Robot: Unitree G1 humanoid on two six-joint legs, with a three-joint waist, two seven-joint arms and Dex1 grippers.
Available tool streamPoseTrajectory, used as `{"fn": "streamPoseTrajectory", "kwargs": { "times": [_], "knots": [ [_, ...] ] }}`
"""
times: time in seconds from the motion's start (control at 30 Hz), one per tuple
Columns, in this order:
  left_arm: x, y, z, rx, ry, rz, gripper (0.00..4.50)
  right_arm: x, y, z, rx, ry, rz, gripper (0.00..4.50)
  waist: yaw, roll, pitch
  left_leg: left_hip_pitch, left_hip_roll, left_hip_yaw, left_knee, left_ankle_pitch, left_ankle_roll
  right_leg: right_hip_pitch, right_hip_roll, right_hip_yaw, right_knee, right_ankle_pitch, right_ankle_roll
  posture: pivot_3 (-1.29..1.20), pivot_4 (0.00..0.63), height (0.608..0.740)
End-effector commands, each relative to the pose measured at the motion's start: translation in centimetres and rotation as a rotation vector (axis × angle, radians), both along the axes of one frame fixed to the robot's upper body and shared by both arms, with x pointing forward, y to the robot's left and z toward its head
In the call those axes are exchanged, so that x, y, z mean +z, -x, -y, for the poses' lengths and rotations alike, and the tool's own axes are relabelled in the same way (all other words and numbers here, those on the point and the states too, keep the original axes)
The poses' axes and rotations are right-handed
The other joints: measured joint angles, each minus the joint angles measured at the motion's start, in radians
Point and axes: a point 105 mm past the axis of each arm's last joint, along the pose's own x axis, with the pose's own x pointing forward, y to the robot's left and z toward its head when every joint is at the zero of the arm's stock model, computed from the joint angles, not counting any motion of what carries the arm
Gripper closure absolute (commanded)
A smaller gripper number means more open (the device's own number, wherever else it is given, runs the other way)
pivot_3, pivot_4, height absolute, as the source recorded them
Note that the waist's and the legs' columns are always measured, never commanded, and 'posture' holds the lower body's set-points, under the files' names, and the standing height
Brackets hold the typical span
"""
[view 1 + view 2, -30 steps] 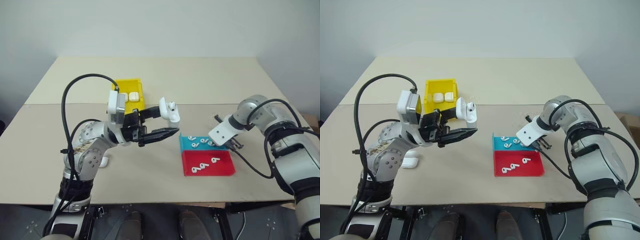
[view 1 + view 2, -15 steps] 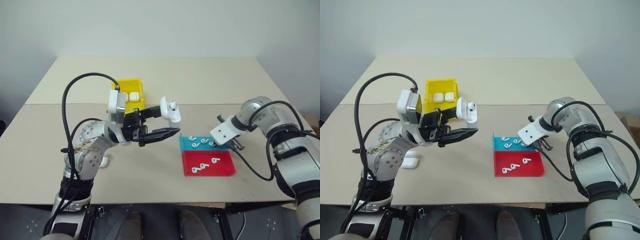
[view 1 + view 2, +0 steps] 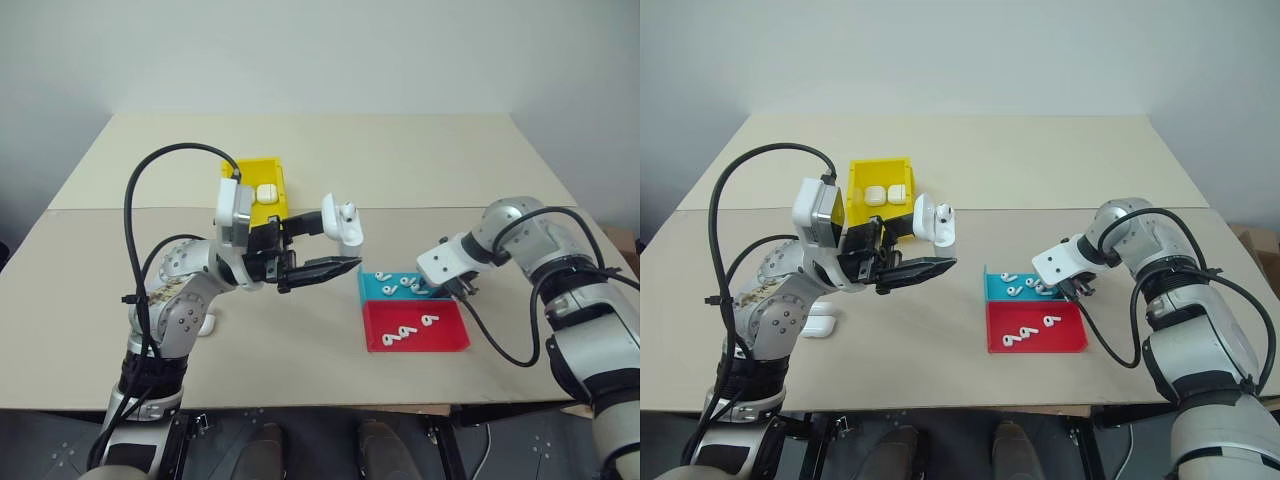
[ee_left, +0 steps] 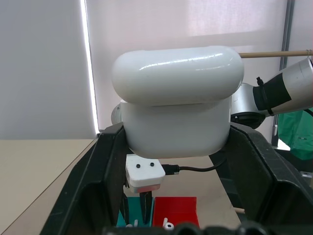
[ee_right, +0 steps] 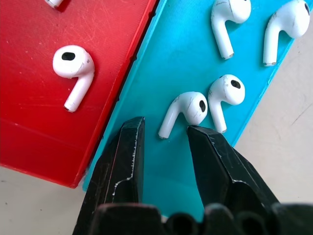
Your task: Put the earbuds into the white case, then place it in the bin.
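Left gripper [image 3: 322, 246] grasps the white case [image 3: 341, 221], lid closed. Right gripper [image 5: 164, 134] fingers parted, straddling an earbud's [image 5: 185, 110] stem on the tray's [image 5: 181, 58] blue half.

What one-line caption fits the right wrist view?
Right gripper, fingers apart, poised over an earbud in the blue half of the tray; another earbud lies in the red half.

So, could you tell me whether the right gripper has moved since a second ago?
Yes: the right gripper has shifted left, closing in over the tray's blue half.
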Motion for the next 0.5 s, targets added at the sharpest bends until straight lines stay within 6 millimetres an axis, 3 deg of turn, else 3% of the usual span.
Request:
{"fn": "streamPoseTrajectory", "kwargs": {
  "times": [0.03, 0.2, 0.5],
  "knots": [
    [0.9, 0.6, 0.1, -0.013, 0.017, 0.046, 1.76, 1.3, 0.0, -0.6, -0.022, -0.068, -0.013, 2.68, 0.000, 0.000, 0.000, 0.000, 0.000, 0.000, 0.000, 0.000, 0.000, 0.000, 0.000, 0.000, 0.000, 0.000, 0.000, 0.00, 0.150, 0.740],
    [0.8, 0.5, 0.1, -0.013, 0.017, 0.043, 1.76, 1.9, -0.6, -0.6, -0.125, -0.073, 0.010, 2.68, 0.001, 0.000, 0.000, -0.001, 0.000, 0.000, 0.000, 0.000, 0.000, -0.001, 0.000, 0.000, 0.000, 0.000, 0.000, 0.00, 0.150, 0.740],
    [0.7, 0.6, 0.3, -0.020, 0.018, 0.039, 1.76, 2.7, 0.3, -1.2, -0.094, -0.124, -0.026, 2.68, 0.002, 0.000, 0.000, -0.001, 0.000, 0.000, 0.000, 0.000, 0.000, -0.001, 0.000, 0.000, 0.000, 0.000, 0.000, 0.00, 0.150, 0.740]
  ]
}}
